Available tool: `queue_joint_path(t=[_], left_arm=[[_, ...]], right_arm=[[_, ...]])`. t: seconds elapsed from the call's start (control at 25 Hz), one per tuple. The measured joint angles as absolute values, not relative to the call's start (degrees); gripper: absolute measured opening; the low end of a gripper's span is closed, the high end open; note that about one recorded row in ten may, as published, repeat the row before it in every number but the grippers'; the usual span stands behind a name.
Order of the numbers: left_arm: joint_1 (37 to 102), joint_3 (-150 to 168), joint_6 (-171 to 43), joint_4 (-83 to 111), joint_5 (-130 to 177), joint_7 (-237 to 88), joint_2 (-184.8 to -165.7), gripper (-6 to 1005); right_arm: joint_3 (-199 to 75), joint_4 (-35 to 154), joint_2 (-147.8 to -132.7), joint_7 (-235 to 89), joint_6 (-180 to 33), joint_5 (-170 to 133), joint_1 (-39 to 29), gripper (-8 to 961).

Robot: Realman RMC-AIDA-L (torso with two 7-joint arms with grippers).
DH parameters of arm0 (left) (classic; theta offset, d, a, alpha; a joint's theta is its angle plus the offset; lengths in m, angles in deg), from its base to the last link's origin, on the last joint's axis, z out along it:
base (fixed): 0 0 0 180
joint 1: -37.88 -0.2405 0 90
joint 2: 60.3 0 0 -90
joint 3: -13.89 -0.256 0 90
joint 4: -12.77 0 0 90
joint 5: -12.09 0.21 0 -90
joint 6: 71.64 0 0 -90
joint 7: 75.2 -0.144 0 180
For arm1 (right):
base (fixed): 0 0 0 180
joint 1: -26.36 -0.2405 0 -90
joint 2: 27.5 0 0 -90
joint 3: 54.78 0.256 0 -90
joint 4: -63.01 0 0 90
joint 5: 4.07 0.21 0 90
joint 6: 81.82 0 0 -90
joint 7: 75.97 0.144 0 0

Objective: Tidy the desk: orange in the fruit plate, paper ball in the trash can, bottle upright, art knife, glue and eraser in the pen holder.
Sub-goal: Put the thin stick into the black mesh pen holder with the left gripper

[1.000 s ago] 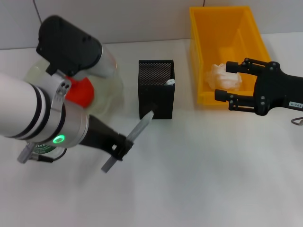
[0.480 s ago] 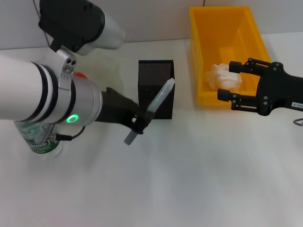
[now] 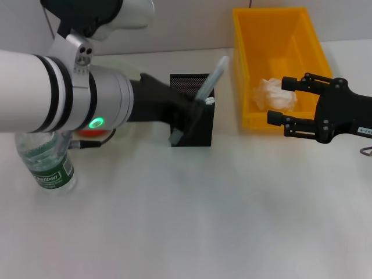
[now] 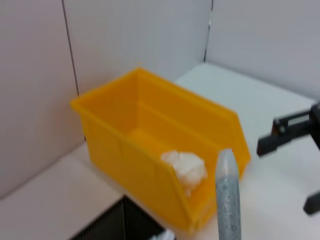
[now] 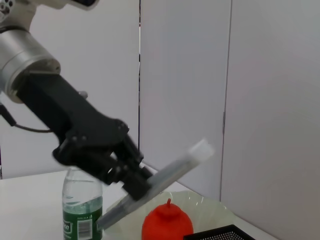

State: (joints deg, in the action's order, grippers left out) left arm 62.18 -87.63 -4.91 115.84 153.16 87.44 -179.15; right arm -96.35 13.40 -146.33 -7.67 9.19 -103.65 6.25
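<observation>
One slim grey art knife (image 3: 204, 99), tilted, sits clamped in the left gripper's (image 3: 185, 119) fingers; right gripper's (image 3: 286, 102) fingers spread.

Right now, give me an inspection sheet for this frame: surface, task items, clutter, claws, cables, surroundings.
Surface: white desk.
Task items: knife held tilted over the holder; bottle upright; orange in the plate; paper ball in the bin.
Clutter: nothing seen.
Claws: left claw shut on the knife; right claw open, empty, beside the bin.
Cables: a grey loop at the right edge.
Surroundings: pale wall panels.
</observation>
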Motion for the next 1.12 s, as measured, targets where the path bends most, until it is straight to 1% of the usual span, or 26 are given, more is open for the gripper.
queue_joint_path(t=[0.36,0.44,0.48,0.6,0.88,1.12], left_arm=[[57.34,-88.77,-20.5,114.58,145.78,77.4,-179.12,135],[57.1,-89.21,-21.76,114.15,145.67,76.93,-179.11,138],[56.72,-90.5,-25.75,112.34,145.47,75.85,-179.06,140],[56.71,-91.14,-27.55,111.15,145.36,75.35,-179.07,145],[59.25,-93.85,-39.48,99.14,139.62,69.04,-179.22,158],[59.76,-94.34,-42.86,96.67,138.0,66.7,-179.24,168]], right_arm=[[-95.32,13.37,-146.5,-7.69,9.57,-103.65,7.04,768],[-95.16,13.36,-146.54,-7.69,9.65,-103.46,7.33,768],[-95.13,13.36,-146.56,-7.68,9.76,-103.25,7.51,768],[-95.1,13.35,-146.57,-7.68,10.07,-102.75,7.8,768],[-95.03,13.35,-146.6,-7.41,10.33,-102.22,8.49,768],[-95.03,13.36,-146.6,-7.34,10.38,-102.19,8.74,768]])
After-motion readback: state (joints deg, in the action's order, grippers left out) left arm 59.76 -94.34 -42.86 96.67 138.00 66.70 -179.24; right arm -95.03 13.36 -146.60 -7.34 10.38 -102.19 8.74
